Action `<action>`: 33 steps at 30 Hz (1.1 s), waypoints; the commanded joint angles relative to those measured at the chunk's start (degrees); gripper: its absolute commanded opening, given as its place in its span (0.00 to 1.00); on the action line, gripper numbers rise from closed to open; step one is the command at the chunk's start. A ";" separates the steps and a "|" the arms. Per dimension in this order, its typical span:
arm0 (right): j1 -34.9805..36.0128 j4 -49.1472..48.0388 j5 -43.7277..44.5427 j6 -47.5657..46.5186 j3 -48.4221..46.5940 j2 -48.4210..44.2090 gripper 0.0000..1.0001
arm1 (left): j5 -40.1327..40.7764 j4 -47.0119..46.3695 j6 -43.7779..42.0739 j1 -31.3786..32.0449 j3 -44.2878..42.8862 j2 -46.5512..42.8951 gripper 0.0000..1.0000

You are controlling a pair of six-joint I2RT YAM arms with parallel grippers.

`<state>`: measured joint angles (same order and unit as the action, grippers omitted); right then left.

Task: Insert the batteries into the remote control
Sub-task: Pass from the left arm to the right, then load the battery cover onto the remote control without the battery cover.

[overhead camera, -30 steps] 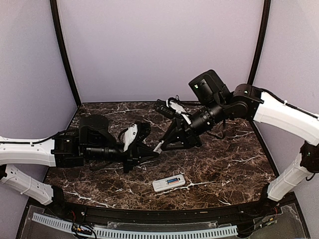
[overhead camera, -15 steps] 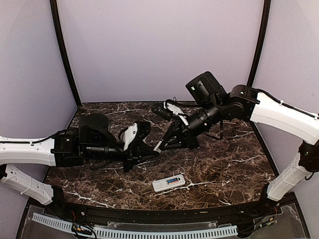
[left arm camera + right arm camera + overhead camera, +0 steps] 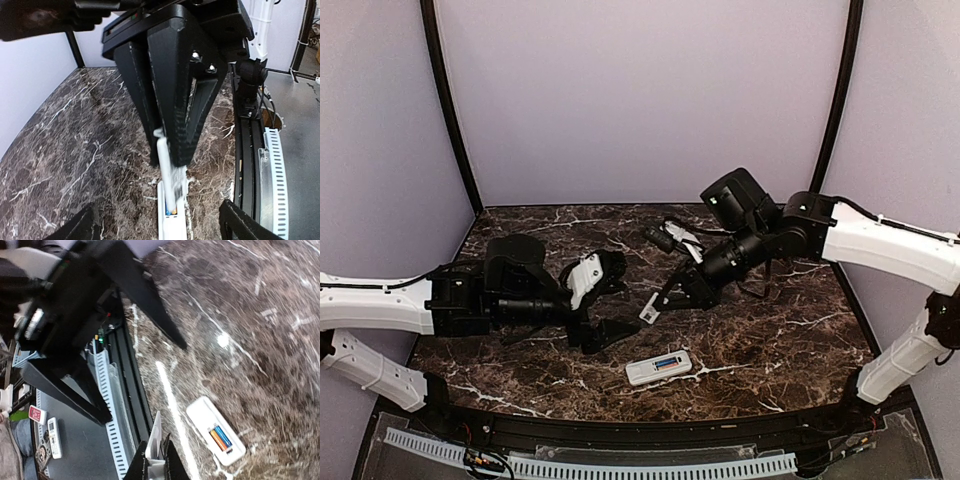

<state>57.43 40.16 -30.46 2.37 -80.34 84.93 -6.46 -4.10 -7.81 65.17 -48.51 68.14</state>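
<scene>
Marble table (image 3: 790,340), bare toward 3 o'clock; remote control (image 3: 658,368), batteries (image 3: 669,361) inside, lies at 6 o'clock near the front edge. Right gripper (image 3: 662,298) pinches the white cover (image 3: 648,308); left gripper (image 3: 625,297), clamped before, now stands spread wide.

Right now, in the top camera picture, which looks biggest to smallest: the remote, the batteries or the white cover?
1. The remote looks biggest.
2. The white cover looks bigger than the batteries.

The dark marbled tabletop (image 3: 770,340) carries the remote control (image 3: 659,368), lying flat near its front edge, compartment upward.
</scene>
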 commanded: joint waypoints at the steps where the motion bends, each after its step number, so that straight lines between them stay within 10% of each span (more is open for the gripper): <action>1: -5.17 -7.66 4.23 20.44 10.79 -3.85 0.00 | 8.62 5.52 -5.88 0.28 3.92 0.23 0.83; 13: -7.67 -47.37 6.02 52.33 40.51 -4.54 0.00 | 12.48 14.68 -7.14 1.54 -1.14 19.17 0.83; 33: -2.96 -63.12 5.62 61.79 46.71 6.70 0.00 | 0.54 9.50 -2.30 1.54 -1.50 28.12 0.88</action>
<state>53.95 -19.46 -24.40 63.16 -34.46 90.83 -3.88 7.09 -11.60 66.50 -49.54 95.11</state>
